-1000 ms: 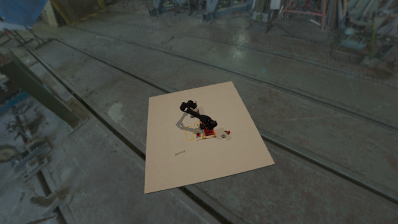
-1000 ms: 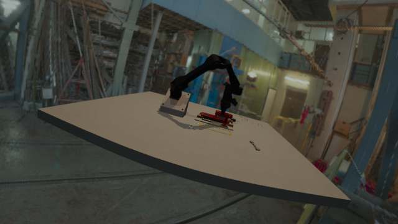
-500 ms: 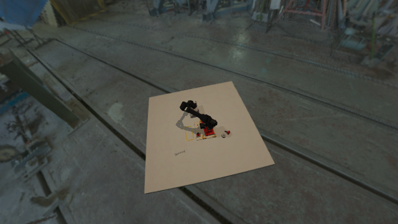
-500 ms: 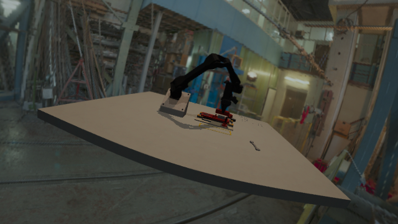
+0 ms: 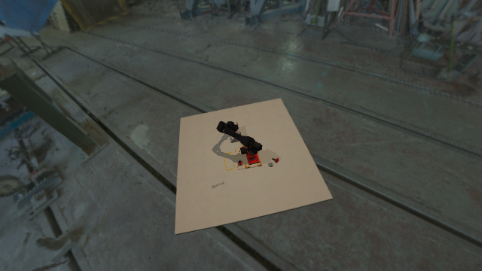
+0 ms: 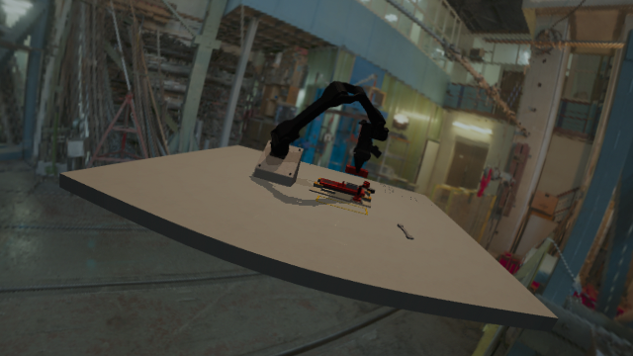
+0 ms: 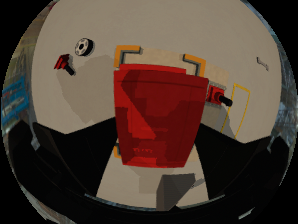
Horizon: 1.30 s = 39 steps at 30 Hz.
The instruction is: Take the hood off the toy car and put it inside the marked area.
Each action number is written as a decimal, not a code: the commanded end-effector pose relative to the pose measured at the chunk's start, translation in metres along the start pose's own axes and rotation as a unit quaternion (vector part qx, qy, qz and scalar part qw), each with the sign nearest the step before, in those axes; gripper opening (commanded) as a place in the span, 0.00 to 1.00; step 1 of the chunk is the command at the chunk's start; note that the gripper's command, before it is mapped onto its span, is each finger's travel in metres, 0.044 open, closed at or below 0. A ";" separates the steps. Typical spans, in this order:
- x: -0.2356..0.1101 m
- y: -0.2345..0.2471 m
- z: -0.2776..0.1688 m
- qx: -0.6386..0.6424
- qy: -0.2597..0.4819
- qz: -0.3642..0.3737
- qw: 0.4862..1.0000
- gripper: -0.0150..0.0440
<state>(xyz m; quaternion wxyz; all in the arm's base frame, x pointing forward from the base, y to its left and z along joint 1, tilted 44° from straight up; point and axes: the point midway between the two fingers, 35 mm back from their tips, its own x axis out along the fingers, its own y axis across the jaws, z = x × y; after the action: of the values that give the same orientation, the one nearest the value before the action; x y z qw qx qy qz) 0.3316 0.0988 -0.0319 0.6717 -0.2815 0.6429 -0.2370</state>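
My gripper (image 5: 249,152) (image 6: 359,170) (image 7: 157,123) is shut on the red hood (image 5: 253,159) (image 6: 364,173) (image 7: 160,92), one finger on each side of it. In the exterior view the hood hangs level above the red toy car (image 6: 340,186), with a gap between them. In the wrist view the hood hides most of what lies below it. The marked area, a thin yellow outline (image 5: 226,170) (image 6: 367,213) (image 7: 249,92), lies beside the car, to the right in the wrist view, with no hood in it.
Orange corner brackets (image 7: 126,49) stand around the car's place. A red part with a black stem (image 5: 240,163) (image 7: 216,95) stands between car and outline. A wheel (image 5: 270,164) (image 7: 84,47) and another red part (image 5: 276,159) (image 7: 62,62) lie opposite. A wrench (image 5: 218,184) (image 6: 406,231) lies farther off.
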 end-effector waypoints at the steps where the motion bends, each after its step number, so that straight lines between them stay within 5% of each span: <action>1: -0.003 -0.021 0.004 0.002 -0.001 0.002 1.000 0.25; 39: -0.007 -0.209 -0.031 0.006 0.001 -0.004 1.000 0.25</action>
<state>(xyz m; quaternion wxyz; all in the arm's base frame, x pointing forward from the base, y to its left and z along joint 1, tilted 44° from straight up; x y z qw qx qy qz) 0.3160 -0.0413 0.1071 0.6739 -0.2770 0.6406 -0.2425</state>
